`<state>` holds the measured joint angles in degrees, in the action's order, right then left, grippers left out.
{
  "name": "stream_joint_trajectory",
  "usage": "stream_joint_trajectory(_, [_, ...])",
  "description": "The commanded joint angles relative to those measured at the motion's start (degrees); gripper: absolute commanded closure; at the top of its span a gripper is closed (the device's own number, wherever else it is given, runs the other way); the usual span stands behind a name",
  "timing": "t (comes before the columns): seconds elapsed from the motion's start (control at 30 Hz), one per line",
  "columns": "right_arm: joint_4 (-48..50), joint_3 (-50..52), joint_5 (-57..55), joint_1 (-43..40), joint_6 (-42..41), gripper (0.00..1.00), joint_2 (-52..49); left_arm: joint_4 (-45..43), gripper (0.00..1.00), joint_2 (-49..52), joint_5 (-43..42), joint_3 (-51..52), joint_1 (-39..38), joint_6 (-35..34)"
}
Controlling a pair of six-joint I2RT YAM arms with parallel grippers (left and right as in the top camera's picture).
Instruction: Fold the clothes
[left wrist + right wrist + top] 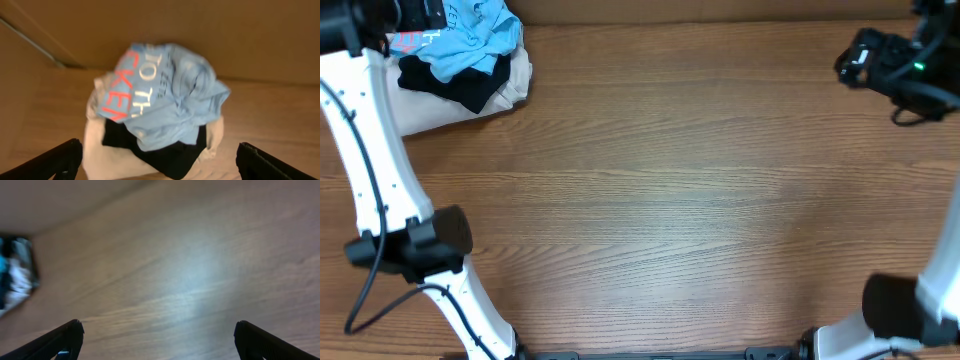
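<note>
At far-left corner | blue T-shirt (470,38) atop black garment (460,85) | left fingers (59,161), right fingers (56,344) wide

Jointed white left arm (365,150) stretched to the far-left corner, black left claw (157,162) spread wide, black right claw (157,340) spread wide, both empty

Blue tee (170,95) bunched atop black garment (167,155) w/ cream garment (95,145) beneath.

Robot lab workstation, wood-grain table (670,200), plain brown backdrop (225,30), white robot arm (367,140) on each side
</note>
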<state>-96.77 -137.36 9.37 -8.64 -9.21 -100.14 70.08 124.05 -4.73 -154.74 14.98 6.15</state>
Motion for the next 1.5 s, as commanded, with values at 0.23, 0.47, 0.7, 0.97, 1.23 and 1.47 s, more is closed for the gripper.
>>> stream_joint_trajectory(0.23, [-0.3,-2.2,20.8,-0.4,-0.5,0.00,18.3,0.4,0.00,0.4,-0.6,0.2,-0.4,-0.2])
stream_joint_trajectory(0.47, [-0.3,-2.2,24.1,-0.4,2.4,0.00,25.7,0.4,0.00,0.4,-0.6,0.2,-0.4,-0.2])
stream_joint_trajectory(0.7, [0.5,-0.5,11.0,-0.4,8.6,0.00,25.5,0.4,0.00,0.4,-0.6,0.2,-0.4,-0.2])
stream_joint_trajectory(0.97, [24.9,21.2,9.3,0.6,8.7,0.00,34.9,0.4,0.00,0.4,-0.6,0.2,-0.4,-0.2])
stream_joint_trajectory(1.23, [59.8,62.9,8.8,3.9,11.0,0.00,51.7,0.4,0.00,0.4,-0.6,0.2,-0.4,-0.2])
stream_joint_trajectory(1.47, [81.9,96.4,4.9,7.0,11.0,0.00,66.9,0.4,0.00,0.4,-0.6,0.2,-0.4,-0.2])
